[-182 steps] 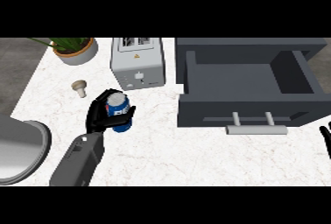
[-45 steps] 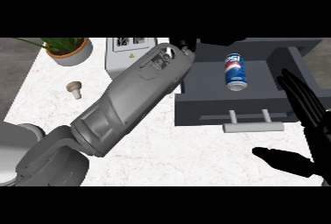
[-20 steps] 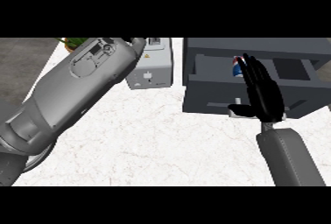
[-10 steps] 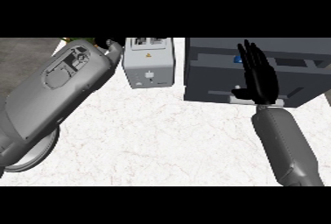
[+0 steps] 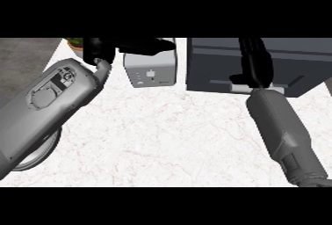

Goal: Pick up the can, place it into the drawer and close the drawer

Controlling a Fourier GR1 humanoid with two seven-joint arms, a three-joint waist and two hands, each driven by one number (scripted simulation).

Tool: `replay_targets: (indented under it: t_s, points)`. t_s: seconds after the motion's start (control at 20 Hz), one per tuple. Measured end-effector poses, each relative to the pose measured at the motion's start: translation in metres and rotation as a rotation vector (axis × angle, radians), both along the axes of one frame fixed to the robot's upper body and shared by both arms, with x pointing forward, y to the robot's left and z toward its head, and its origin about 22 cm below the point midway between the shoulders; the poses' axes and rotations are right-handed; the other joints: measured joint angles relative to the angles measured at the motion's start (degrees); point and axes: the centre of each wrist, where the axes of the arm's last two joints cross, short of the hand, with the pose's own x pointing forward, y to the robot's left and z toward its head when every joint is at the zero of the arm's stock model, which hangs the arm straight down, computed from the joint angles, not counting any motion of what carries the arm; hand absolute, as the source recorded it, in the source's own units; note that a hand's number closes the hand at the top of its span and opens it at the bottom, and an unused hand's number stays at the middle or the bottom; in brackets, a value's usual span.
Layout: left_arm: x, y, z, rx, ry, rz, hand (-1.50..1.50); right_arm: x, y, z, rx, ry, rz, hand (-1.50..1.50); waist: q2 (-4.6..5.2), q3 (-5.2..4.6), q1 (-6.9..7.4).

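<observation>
Right hand [image 5: 255, 66] flat, fingers straight, on boxy matte-grey drawer [image 5: 298, 59] front. Left hand [image 5: 139, 44] far left, state unclear. Veined white surface [image 5: 175, 132].

The worktop [image 5: 168, 132] looks like polished white marble with faint grey veins. The toaster [image 5: 150, 70] has a brushed silver metal casing. The drawer [image 5: 214, 66] is matt dark grey, its handle [image 5: 241, 89] pale metal. The left forearm [image 5: 45, 105] and right forearm [image 5: 285, 132] wear smooth grey shells with a soft sheen. The left hand [image 5: 123, 44] and right hand [image 5: 254, 61] are matt black.
</observation>
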Motion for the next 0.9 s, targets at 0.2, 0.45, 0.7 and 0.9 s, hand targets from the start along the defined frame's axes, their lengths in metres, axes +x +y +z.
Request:
replay_targets:
  t_s: [0.2,0.45,0.7,0.9]
  points:
    - [-0.006,0.012,-0.007,0.005,-0.005,0.001,-1.5,0.007,0.007,0.001,0.015,-0.011,-0.024,-1.5,0.16,0.26,-0.11]
    - [-0.015,0.017,-0.015,0.008,-0.001,-0.012,-1.5,0.019,0.006,0.017,0.012,-0.007,-0.049,-1.5,0.41,0.27,0.55]
    - [-0.021,0.02,-0.022,0.012,-0.002,-0.021,-1.5,0.026,0.007,0.027,-0.006,0.014,-0.042,-1.5,0.89,0.35,0.57]
    - [-0.025,0.027,-0.029,0.015,-0.007,-0.026,-1.5,0.03,0.006,0.033,-0.006,0.042,-0.026,-1.5,1.22,0.44,0.67]
